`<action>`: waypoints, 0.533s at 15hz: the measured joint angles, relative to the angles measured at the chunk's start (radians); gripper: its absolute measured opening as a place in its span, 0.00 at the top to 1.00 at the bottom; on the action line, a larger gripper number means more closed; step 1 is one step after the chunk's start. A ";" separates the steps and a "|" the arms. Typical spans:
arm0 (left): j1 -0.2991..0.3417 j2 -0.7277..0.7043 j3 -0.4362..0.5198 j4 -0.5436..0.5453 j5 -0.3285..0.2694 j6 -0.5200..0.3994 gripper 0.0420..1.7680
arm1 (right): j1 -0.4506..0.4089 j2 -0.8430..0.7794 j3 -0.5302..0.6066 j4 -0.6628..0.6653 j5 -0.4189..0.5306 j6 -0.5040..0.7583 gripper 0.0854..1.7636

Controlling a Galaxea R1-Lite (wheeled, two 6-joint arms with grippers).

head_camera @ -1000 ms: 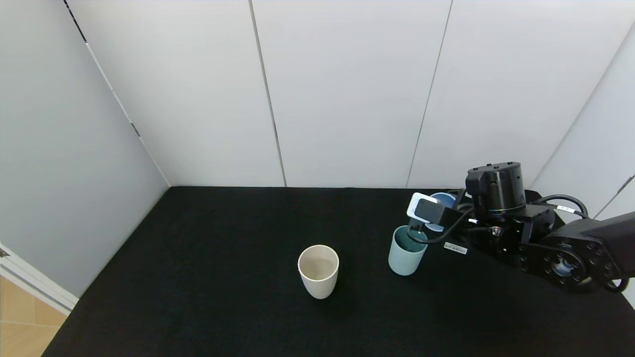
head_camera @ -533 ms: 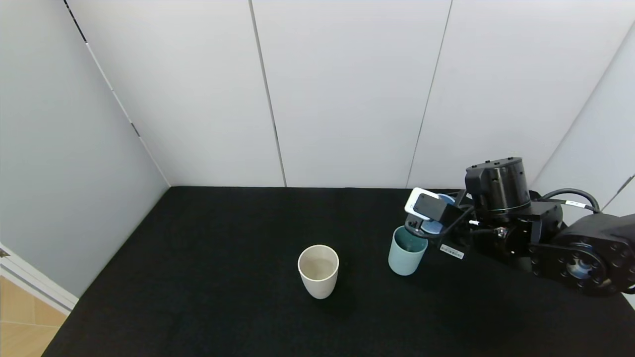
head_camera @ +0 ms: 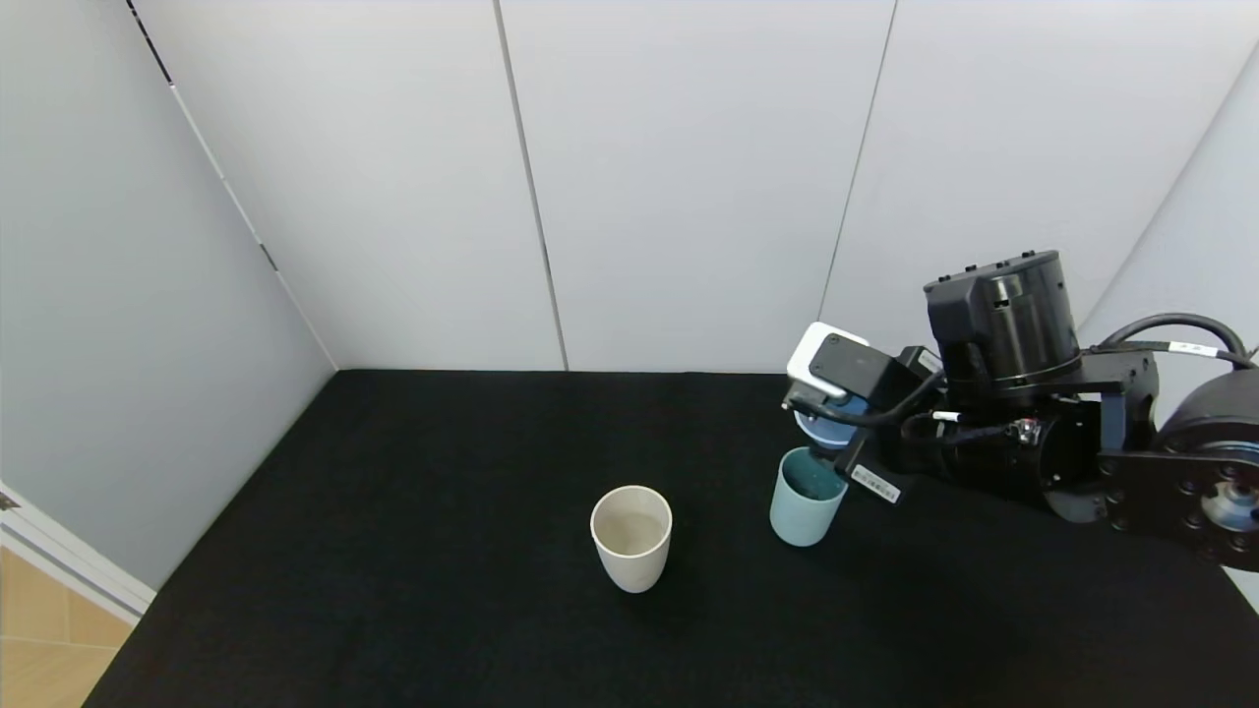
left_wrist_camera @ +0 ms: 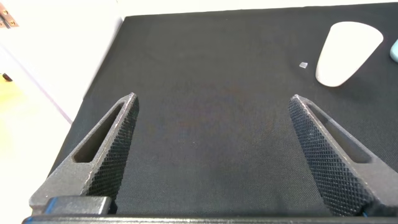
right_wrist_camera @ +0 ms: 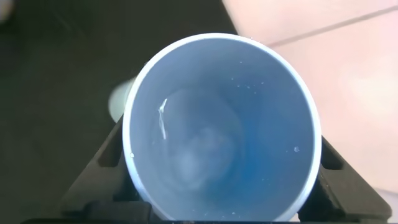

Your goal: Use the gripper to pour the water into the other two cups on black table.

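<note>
My right gripper (head_camera: 836,428) is shut on the periwinkle-blue cup (head_camera: 821,429) and holds it tilted just above and behind the teal-green cup (head_camera: 805,510) on the black table (head_camera: 443,590). In the right wrist view the blue cup (right_wrist_camera: 224,130) fills the picture, held between the fingers (right_wrist_camera: 102,168), with a little clear water and droplets inside. The cream-white cup (head_camera: 630,537) stands upright left of the teal one; it also shows in the left wrist view (left_wrist_camera: 347,52). My left gripper (left_wrist_camera: 212,158) is open and empty, high over the table's left side.
White wall panels (head_camera: 689,177) close the table at the back and on both sides. The table's left edge (head_camera: 157,600) drops to a wooden floor. A small pale speck (left_wrist_camera: 303,65) lies on the cloth near the cream cup.
My right arm has risen and moved slightly left, lifting the blue cup higher over the teal-green cup. Both standing cups have not moved.
</note>
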 joint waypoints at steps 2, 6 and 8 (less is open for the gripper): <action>0.000 0.000 0.000 0.000 0.000 0.000 0.03 | 0.035 -0.001 -0.031 0.017 0.001 0.017 0.26; 0.000 0.000 0.000 0.000 0.000 0.000 0.03 | 0.097 0.026 -0.101 0.017 0.001 0.027 0.26; 0.000 0.000 0.000 0.000 0.000 0.000 0.03 | 0.119 0.051 -0.133 0.016 0.001 0.032 0.26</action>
